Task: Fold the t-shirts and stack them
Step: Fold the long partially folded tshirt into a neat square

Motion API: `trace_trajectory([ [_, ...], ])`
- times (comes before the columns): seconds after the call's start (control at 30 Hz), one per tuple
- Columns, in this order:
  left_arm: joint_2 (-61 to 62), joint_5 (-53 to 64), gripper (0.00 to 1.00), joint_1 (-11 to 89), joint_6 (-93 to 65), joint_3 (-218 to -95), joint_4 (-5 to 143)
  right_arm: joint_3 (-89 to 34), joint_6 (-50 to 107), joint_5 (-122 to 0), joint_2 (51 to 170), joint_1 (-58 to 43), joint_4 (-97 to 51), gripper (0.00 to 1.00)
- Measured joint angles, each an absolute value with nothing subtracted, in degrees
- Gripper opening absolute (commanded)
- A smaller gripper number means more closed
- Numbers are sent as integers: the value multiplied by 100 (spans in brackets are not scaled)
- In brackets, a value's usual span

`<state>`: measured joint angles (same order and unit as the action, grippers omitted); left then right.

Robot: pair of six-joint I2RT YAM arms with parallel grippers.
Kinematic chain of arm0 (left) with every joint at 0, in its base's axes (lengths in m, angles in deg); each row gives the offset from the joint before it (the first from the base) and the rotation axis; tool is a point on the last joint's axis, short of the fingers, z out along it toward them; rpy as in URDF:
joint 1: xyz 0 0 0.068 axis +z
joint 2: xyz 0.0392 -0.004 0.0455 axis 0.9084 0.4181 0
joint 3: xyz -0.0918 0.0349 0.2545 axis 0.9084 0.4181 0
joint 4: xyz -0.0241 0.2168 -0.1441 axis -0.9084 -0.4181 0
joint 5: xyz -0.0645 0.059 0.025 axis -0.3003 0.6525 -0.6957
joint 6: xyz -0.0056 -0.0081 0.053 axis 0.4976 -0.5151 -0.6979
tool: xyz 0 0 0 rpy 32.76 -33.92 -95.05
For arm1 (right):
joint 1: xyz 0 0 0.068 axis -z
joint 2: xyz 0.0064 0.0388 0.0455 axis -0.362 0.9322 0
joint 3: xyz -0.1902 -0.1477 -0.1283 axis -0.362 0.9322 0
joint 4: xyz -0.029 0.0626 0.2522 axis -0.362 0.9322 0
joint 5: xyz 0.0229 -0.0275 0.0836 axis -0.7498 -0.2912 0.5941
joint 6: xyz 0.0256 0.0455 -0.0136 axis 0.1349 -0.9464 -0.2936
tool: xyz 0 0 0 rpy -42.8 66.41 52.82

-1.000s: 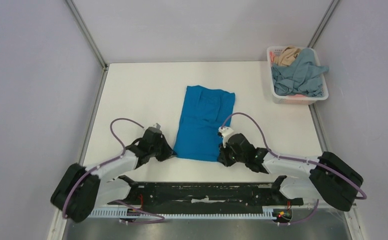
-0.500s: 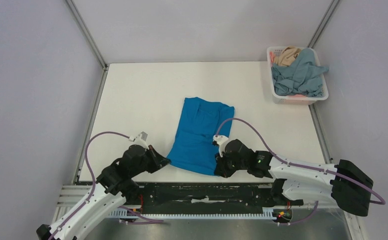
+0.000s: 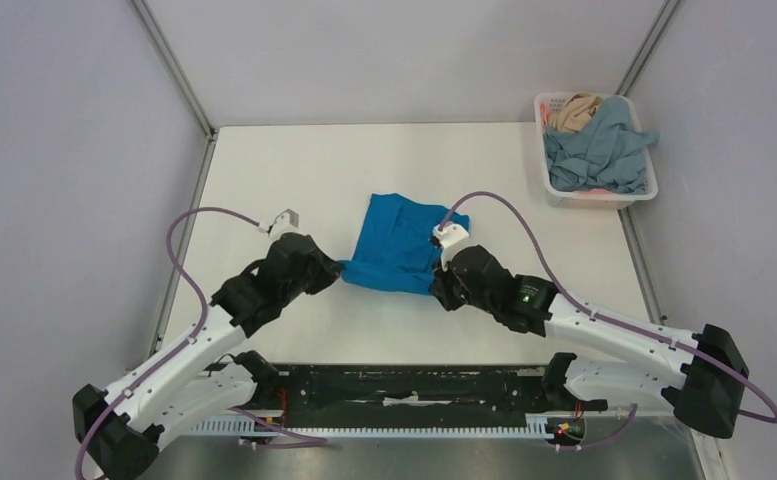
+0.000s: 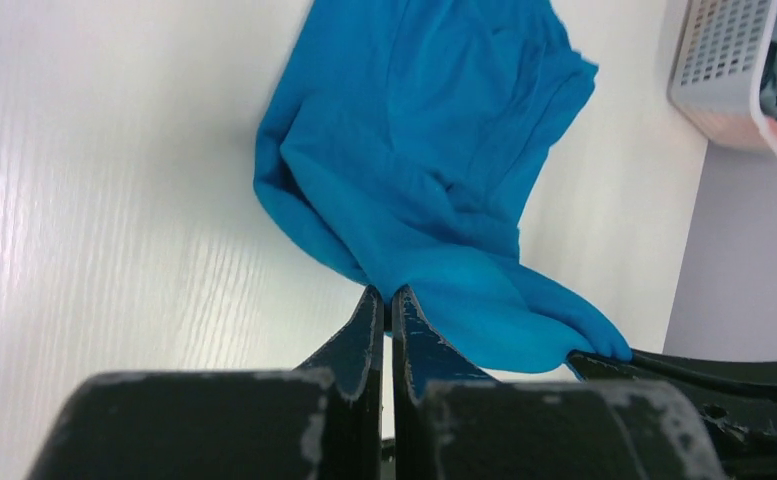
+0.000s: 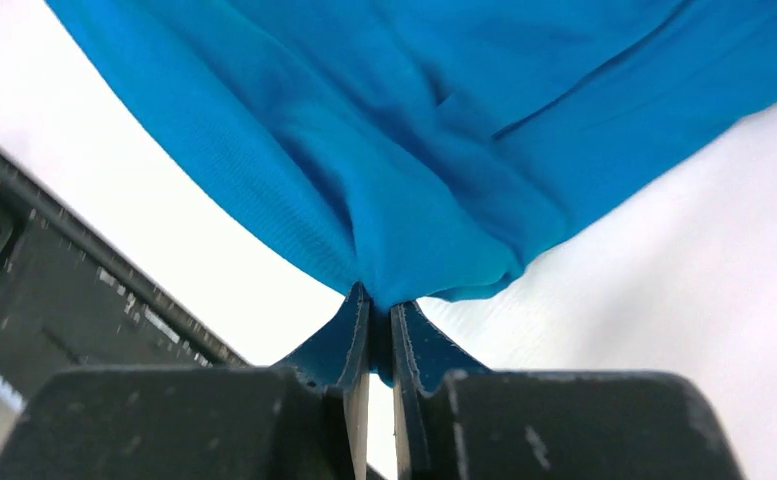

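Note:
The vivid blue t-shirt (image 3: pixel 399 243) lies at the table's middle, its near hem lifted and folded back toward the far end. My left gripper (image 3: pixel 336 268) is shut on the hem's left corner; the left wrist view shows the blue t-shirt (image 4: pixel 434 160) pinched at my left gripper (image 4: pixel 386 297). My right gripper (image 3: pixel 436 285) is shut on the right corner; the right wrist view shows the blue t-shirt (image 5: pixel 434 130) bunched in my right gripper (image 5: pixel 376 300). The grey-blue t-shirt (image 3: pixel 599 150) and tan t-shirt (image 3: pixel 574 112) lie crumpled in the basket.
The white slotted basket (image 3: pixel 598 198) stands at the far right corner; its wall (image 4: pixel 724 60) shows in the left wrist view. The black rail (image 3: pixel 404 385) runs along the near edge, also in the right wrist view (image 5: pixel 74 300). Grey walls close in both sides.
Both grippers have carried the shirt's near hem up and away from the near edge, over the shirt. The visible blue shape is now much shorter.

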<state>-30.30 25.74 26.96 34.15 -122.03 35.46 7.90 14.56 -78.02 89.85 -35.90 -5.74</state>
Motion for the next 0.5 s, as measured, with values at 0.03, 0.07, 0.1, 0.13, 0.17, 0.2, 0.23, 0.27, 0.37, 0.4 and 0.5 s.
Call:
trace_trajectory([
  [0.03, -2791, 2671, 2, 2698, 3376, -12387, 3609, 720, 1487, -7890, 8996, -3478, -581, 9],
  [0.07, -2573, 2749, 2, 2705, 3341, -12551, 3660, 674, 1517, -7925, 9005, -3378, -585, 8],
  [0.1, -2363, 2821, 2, 2716, 3293, -12699, 3738, 617, 1541, -7944, 9020, -3205, -600, 9],
  [0.13, -2177, 2865, 2, 2738, 3247, -12817, 3804, 587, 1561, -7947, 9033, -3072, -622, 9],
  [0.17, -1976, 2885, 2, 2768, 3205, -12948, 3874, 571, 1579, -7918, 9048, -2910, -655, 9],
  [0.2, -1823, 2896, 2, 2799, 3168, -13045, 3926, 563, 1592, -7888, 9064, -2788, -677, 9],
  [0.23, -1631, 2896, 2, 2840, 3113, -13169, 3976, 558, 1616, -7824, 9088, -2626, -710, 9],
  [0.27, -1430, 2891, 2, 2891, 3061, -13300, 4038, 549, 1633, -7732, 9112, -2471, -740, 9],
  [0.37, -872, 2861, 2, 3037, 2936, -13713, 4173, 495, 1694, -7514, 9217, -2099, -860, 9],
  [0.4, -730, 2856, 2, 3078, 2906, -13814, 4217, 460, 1725, -7455, 9271, -2001, -900, 9],
  [0.5, -297, 2778, 2, 3269, 2792, -14131, 4361, 289, 1804, -7282, 9529, -1749, -994, 9],
])
